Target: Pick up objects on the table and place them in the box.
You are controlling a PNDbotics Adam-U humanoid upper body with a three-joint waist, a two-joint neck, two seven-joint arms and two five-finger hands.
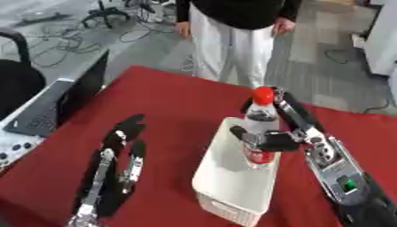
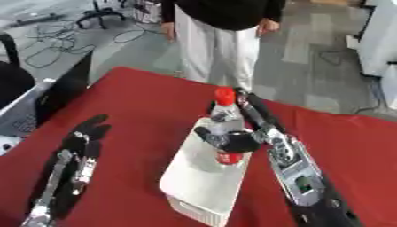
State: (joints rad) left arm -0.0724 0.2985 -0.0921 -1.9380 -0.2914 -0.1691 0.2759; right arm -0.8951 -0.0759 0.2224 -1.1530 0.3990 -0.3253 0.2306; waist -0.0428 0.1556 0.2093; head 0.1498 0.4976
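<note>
My left hand is held above the red table, fingers straight. Right of it, the white box holds the base of a red-capped clear bottle, upright, with my right hand wrapped around it.

Even, fairly bright indoor light falls from above, with no hard glare. Both views are soft and slightly blurred throughout. The red surface carries only faint shadows; a soft one darkens the inside of the white box.
</note>
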